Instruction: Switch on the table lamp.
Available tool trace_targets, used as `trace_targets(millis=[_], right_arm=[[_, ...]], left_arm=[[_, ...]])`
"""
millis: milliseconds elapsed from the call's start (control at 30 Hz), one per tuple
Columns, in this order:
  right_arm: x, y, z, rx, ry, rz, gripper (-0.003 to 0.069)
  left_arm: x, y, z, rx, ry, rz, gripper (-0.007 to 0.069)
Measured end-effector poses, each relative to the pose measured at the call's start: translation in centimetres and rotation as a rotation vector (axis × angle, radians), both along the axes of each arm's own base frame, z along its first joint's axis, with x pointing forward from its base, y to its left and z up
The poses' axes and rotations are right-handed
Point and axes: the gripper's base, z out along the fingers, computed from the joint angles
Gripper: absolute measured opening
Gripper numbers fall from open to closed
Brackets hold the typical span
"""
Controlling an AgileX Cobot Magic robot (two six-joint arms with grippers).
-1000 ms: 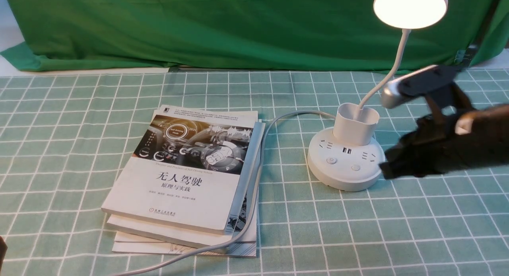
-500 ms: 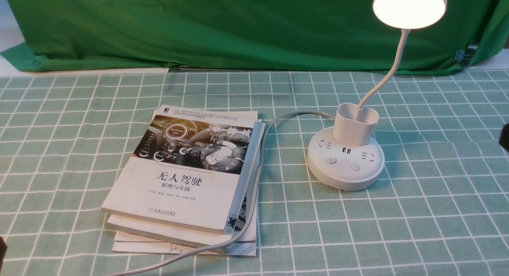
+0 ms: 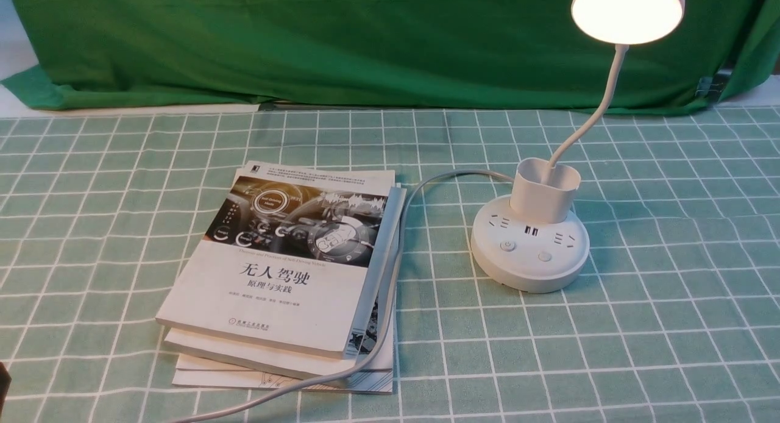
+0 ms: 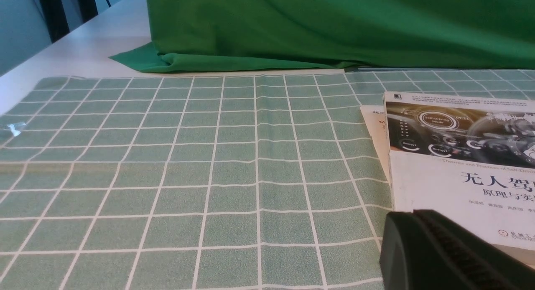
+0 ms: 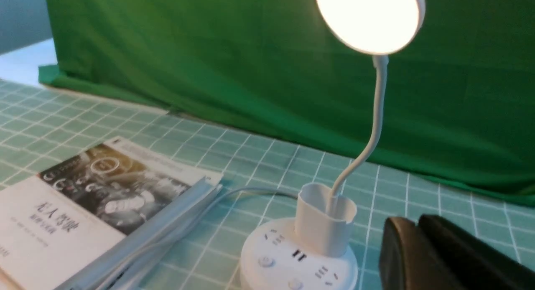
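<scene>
Looking in, I see the white plastic table lamp (image 3: 544, 194) lit. My left claw (image 4: 413, 214) and right claw (image 5: 418, 220) are pinched closed.

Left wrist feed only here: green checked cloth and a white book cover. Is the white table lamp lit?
Observer: Yes. In the front view, the flat round disc head of the white plastic table lamp glows warm.
Operator: Right gripper on it?
Observer: No. The right gripper is outside the front view. The right wrist view shows its fingers together, holding nothing, clear of the round base.
Operator: Where's the cord?
Observer: The grey cord leaves the back of the base and runs down over the right edge of the stack of white-covered books.
</scene>
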Motion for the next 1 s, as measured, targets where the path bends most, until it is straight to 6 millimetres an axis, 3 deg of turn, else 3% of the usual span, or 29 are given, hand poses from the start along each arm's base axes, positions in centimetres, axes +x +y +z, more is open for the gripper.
trace_targets(millis=[200, 433, 767, 1000], right_arm=[[-2.1, -2.0, -3.7, 0.039, -0.11, -0.135, 0.0118], [-3.3, -3.6, -9.0, 0.075, -0.054, -0.329, 0.0129], [-4.2, -3.9, -10.9, 0.114, 0.082, -0.371, 0.0149], [-4.3, -3.9, -11.1, 0.084, 0.103, -0.373, 0.0169]], left_arm=[[0.0, 0.0, 0.0, 0.0, 0.0, 0.0, 0.0021], [0.0, 0.0, 0.0, 0.0, 0.0, 0.0, 0.0021], [0.0, 0.0, 0.0, 0.001, 0.0, 0.0, 0.0021], [0.0, 0.0, 0.0, 0.001, 0.0, 0.0, 0.0021]])
